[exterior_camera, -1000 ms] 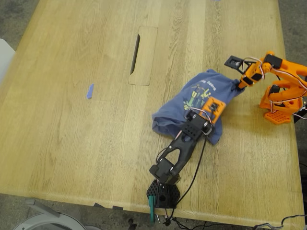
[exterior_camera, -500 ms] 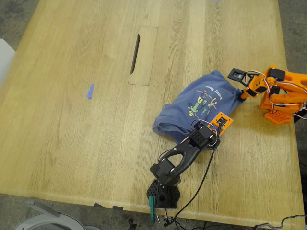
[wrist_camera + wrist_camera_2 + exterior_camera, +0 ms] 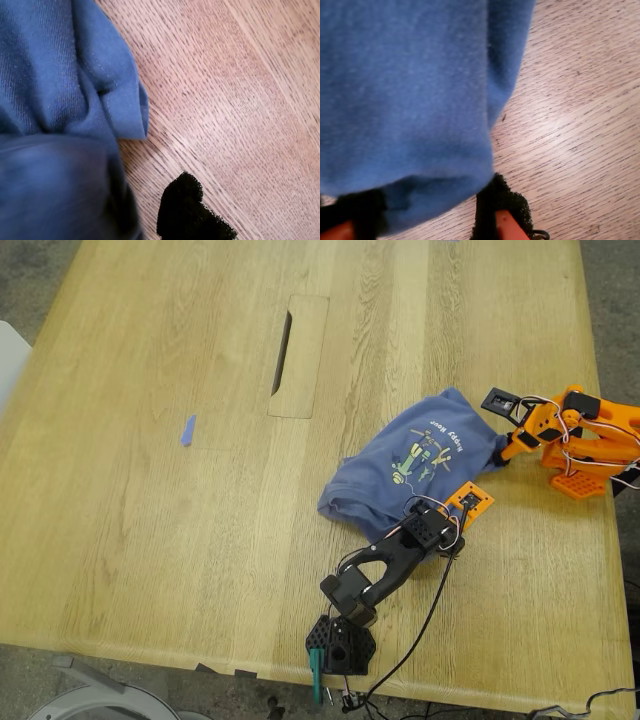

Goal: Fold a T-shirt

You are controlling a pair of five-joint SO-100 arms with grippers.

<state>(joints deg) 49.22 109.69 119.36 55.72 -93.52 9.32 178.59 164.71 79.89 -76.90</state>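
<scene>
The slate-blue T-shirt (image 3: 400,475) lies bunched on the wooden table (image 3: 150,520), right of centre in the exterior view, with its cartoon print (image 3: 425,450) facing up. My first gripper (image 3: 436,528), on the black arm, is at the shirt's near edge. In the first wrist view the shirt's fabric (image 3: 60,100) is bunched over one jaw, and a black fingertip (image 3: 185,210) rests on the wood. My second gripper (image 3: 500,452), on the orange arm, is at the shirt's right edge. In the second wrist view it is open, with the shirt's edge between its pads (image 3: 502,207).
A slot cut-out (image 3: 298,355) is in the tabletop behind the shirt. A small blue tape scrap (image 3: 187,430) lies at the exterior view's left. The orange arm's base (image 3: 585,465) stands near the table's right edge. The black arm's base (image 3: 340,645) is clamped at the near edge.
Both grippers moved toward the exterior view's right, and the first also toward the near edge. The shirt was dragged along and spread flatter. Its print shows more.
</scene>
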